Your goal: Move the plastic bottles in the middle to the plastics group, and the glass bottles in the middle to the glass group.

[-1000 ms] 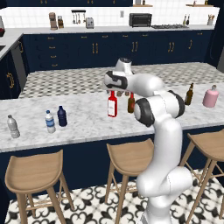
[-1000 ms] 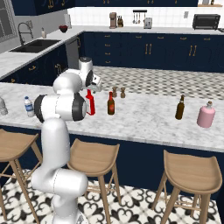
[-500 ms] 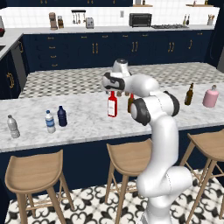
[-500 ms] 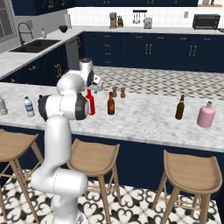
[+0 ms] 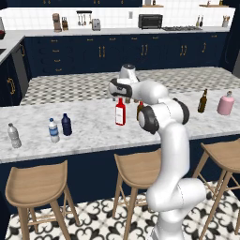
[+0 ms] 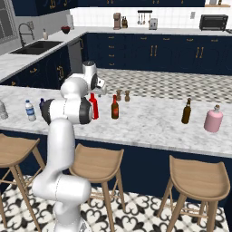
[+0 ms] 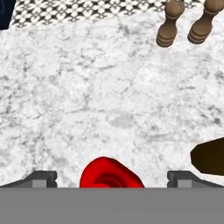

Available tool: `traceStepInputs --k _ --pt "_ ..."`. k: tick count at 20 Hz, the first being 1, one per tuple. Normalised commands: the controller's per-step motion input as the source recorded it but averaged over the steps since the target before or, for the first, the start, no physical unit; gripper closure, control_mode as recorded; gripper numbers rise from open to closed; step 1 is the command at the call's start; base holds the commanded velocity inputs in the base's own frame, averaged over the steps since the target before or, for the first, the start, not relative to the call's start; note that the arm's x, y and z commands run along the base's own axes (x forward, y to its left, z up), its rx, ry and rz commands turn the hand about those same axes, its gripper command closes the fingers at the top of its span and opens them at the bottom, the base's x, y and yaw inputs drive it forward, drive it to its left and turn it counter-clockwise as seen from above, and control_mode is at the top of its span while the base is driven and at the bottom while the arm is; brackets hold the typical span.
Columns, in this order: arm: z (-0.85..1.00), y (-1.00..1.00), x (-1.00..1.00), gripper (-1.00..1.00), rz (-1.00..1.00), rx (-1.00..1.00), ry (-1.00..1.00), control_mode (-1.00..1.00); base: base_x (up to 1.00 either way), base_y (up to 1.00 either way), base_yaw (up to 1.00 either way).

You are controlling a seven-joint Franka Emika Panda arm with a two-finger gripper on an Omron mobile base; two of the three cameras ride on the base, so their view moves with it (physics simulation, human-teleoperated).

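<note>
- Counter (image 5: 89,122): you see a long slab of white marble with grey veining, smooth and flat; beyond it lies a strip of black-and-white patterned floor, then navy cabinets.
- Gripper (image 7: 111,176): your claw hangs over the middle of the counter, pointing down, with its two dark fingertips spread wide and the red bottle's neck between them, not yet gripped.
- Red bottle (image 5: 120,112): flat-sided, glossy red, white label; it stands upright at mid-counter, directly beneath the claw, and in the hand view its rounded red top sits between the fingertips.
- Slim brown bottle (image 6: 115,108): dark, reddish at the neck, upright just beside the red bottle; the arm's elbow hides most of it in the left base view.
- Navy bottle (image 5: 66,124): small, opaque, round-shouldered, standing toward the counter's left end, just beside the labelled water bottle (image 5: 54,131).
- Plain clear bottle (image 5: 14,136): greyish, further left, near the counter end.
- Amber bottle (image 5: 202,101) and pink bottle (image 5: 226,103): narrow-necked and squat respectively, together at the far right end, well apart from the middle.
- Two brown shakers (image 7: 188,24): turned, wood-like, standing behind the red bottle.
- Wooden stools (image 5: 37,185): set in front of the counter.
</note>
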Motion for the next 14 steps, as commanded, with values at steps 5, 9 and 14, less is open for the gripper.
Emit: traceStepInputs --k 5,9,14 --pt "-0.13 0.01 0.07 1.0 0.0 0.0 0.0 -1.0 0.0 0.0 0.0" --pt "-0.1 0.0 -0.03 1.0 0.0 0.0 0.0 -1.0 0.0 0.0 0.0" --pt "-0.11 0.0 -0.29 1.0 0.0 0.0 0.0 -1.0 0.0 0.0 0.0"
